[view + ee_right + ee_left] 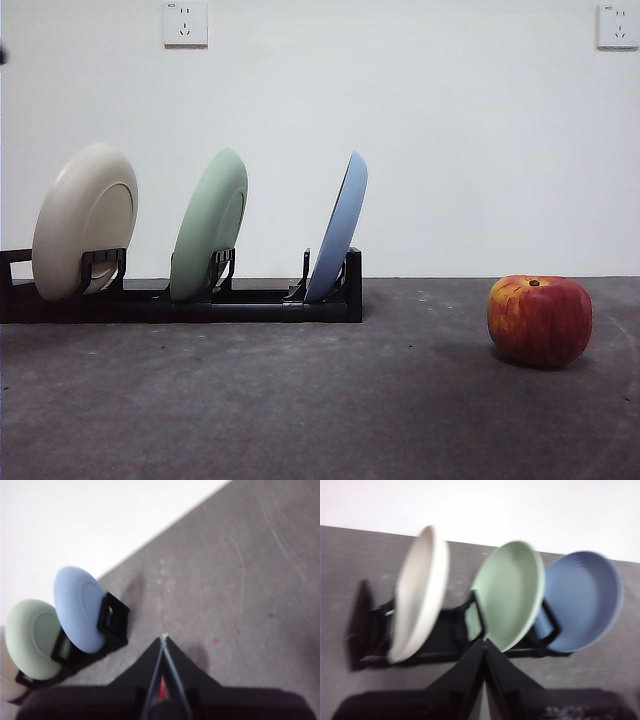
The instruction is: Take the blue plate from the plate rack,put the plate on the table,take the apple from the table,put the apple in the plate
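Note:
The blue plate (340, 226) stands on edge in the rightmost slot of the black plate rack (200, 303), leaning right; it also shows in both wrist views (582, 602) (80, 609). The red apple (540, 320) rests on the dark grey table (330, 400) at the right. My left gripper (484, 642) hovers shut and empty in front of the rack (445, 640), some way off the plates. My right gripper (163, 639) is shut and empty above bare table, to the side of the blue plate. Only the tip of my left gripper shows in the front view.
A pale green plate (208, 225) fills the middle slot and a cream-white plate (85, 220) the left slot. A white wall with two sockets (185, 23) stands behind the table.

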`<action>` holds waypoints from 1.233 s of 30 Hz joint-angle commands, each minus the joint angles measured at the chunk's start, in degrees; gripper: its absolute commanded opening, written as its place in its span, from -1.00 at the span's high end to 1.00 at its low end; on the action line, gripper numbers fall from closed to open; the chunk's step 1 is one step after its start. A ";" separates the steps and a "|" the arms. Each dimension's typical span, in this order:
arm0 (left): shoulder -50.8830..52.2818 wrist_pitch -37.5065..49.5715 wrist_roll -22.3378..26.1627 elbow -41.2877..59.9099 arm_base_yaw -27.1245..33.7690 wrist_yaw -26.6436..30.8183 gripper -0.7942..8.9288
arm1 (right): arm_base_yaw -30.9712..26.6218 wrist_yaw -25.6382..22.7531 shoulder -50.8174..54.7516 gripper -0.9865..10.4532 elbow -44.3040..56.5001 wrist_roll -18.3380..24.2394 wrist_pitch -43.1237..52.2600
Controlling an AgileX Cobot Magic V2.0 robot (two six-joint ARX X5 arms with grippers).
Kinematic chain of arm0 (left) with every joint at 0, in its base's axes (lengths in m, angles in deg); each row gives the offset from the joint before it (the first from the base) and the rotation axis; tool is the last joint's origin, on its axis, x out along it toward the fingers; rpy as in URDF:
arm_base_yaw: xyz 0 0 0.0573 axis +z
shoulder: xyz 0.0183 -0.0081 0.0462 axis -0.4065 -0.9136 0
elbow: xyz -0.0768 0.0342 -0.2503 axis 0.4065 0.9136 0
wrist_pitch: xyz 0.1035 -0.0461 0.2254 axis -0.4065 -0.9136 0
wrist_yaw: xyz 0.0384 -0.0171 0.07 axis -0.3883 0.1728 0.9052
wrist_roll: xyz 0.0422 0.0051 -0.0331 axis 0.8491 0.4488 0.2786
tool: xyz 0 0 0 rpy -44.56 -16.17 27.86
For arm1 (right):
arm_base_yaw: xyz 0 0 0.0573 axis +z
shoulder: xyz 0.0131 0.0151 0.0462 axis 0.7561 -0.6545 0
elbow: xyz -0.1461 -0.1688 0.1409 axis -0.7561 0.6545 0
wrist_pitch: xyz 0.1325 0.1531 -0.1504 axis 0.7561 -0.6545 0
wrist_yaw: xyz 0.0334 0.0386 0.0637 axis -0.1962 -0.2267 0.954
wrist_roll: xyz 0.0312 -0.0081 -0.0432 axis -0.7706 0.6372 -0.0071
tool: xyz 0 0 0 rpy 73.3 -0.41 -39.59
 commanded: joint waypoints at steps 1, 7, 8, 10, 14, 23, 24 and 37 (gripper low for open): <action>-5.62 -0.66 -0.35 -6.86 -0.66 -4.24 0.85 | 0.00 0.17 -5.68 0.84 -6.01 5.42 -4.02; -16.98 -5.44 -1.75 -20.46 -1.51 -9.99 0.85 | 0.00 0.20 -17.51 0.83 -15.96 12.81 -9.84; -18.80 -6.91 -1.73 -22.69 -1.79 -10.40 0.85 | 0.00 0.15 -19.08 0.83 -17.16 12.74 -10.03; -23.10 -10.19 -1.64 -27.89 -2.51 -11.93 0.85 | 0.00 0.33 -22.53 0.83 -19.78 12.68 -11.32; -31.58 -16.35 -1.64 -37.73 -3.52 -16.70 0.85 | 0.00 2.56 -28.52 0.83 -23.96 14.40 -13.70; -49.57 -26.43 -1.14 -58.49 -7.93 -20.24 0.85 | 0.02 9.75 -41.05 0.83 -30.08 19.21 -15.82; -51.15 -27.21 -0.96 -60.35 -8.39 -20.22 0.85 | 0.00 10.54 -42.27 0.83 -30.47 19.21 -15.85; -70.40 -30.42 -4.15 -79.03 -16.44 -23.80 0.84 | 0.09 26.14 -53.96 0.83 -31.39 22.25 -15.87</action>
